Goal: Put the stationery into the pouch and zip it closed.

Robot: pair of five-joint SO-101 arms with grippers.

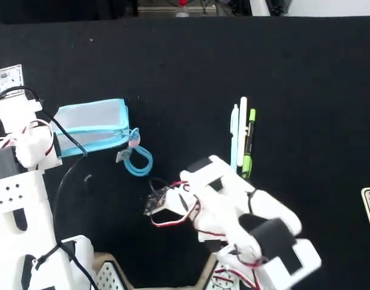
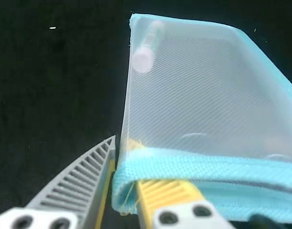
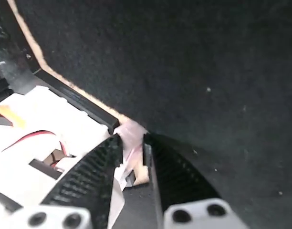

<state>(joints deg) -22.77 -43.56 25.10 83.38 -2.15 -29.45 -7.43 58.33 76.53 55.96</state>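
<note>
Pinching the pouch [image 2: 198, 95] by its teal woven hem, my left gripper [image 2: 122, 143] is closed on one corner, I judge to anchor it for loading; the mesh is sheer and finely ribbed. My right gripper [image 3: 132, 137] is clamped on a small pale pink piece [image 3: 130, 152] I cannot identify. Three slim pens [image 1: 242, 136] lie side by side on the black felt worktop [image 1: 306, 72], well apart from the pouch.

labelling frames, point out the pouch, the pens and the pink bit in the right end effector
pouch [image 1: 91, 121]: high view, middle of its mesh side
pens [image 1: 242, 130]: high view, barrel of the middle pen
pink bit [image 3: 130, 136]: right wrist view, its exposed end
</note>
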